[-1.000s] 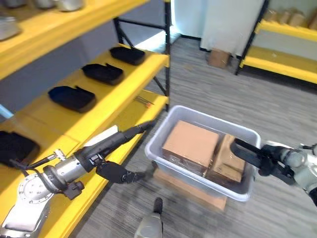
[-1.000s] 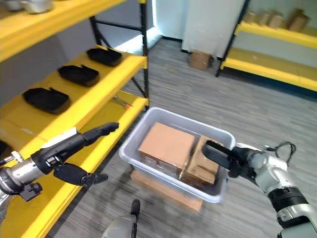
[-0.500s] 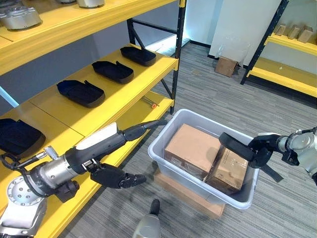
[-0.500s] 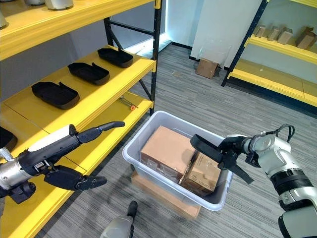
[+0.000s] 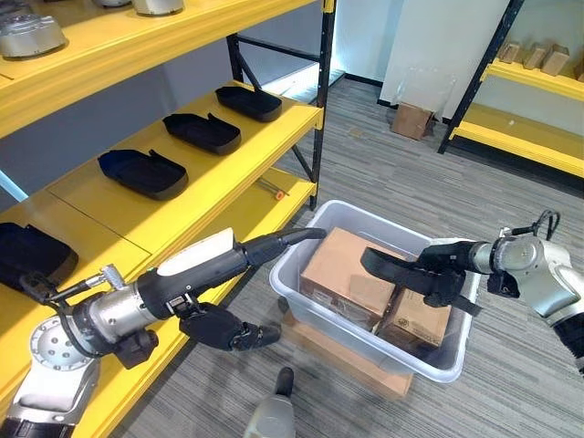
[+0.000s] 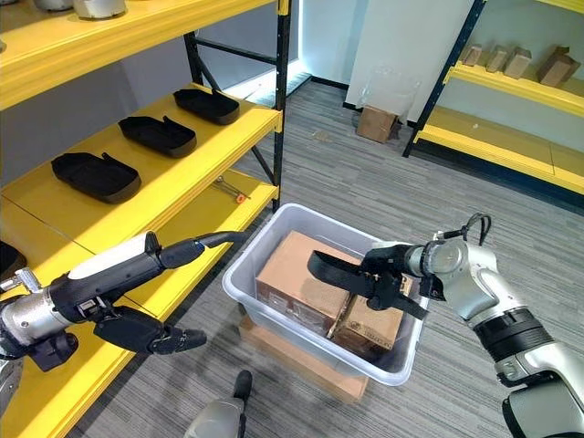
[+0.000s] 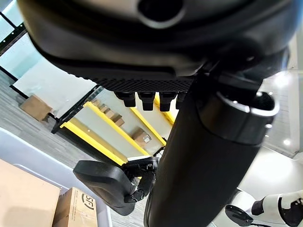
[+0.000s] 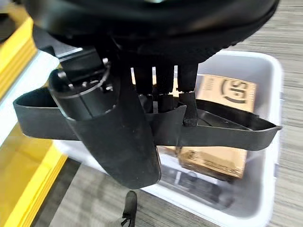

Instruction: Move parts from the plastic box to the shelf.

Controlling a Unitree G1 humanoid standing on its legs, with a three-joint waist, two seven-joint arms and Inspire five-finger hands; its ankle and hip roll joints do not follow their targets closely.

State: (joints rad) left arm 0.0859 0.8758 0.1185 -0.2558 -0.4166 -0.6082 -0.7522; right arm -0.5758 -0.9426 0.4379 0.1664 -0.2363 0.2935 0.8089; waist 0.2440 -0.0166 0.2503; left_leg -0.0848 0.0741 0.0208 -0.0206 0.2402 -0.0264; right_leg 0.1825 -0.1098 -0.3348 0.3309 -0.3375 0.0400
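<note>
Here the right robot hand [image 6: 388, 278] grips a black part [image 6: 339, 270] over the plastic box [image 6: 246, 257], long axis toward the shelf [image 6: 196, 169] on the left.

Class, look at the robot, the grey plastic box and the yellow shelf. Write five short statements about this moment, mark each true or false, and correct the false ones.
1. The right hand is curled round a flat black plastic part. True.
2. The black part is held above the grey plastic box. True.
3. The grey box holds nothing. False: two brown cardboard cartons lie in it.
4. The left hand grips a black part. False: its fingers are straight and it holds nothing.
5. Black moulded trays lie in a row on the yellow shelf. True.
</note>
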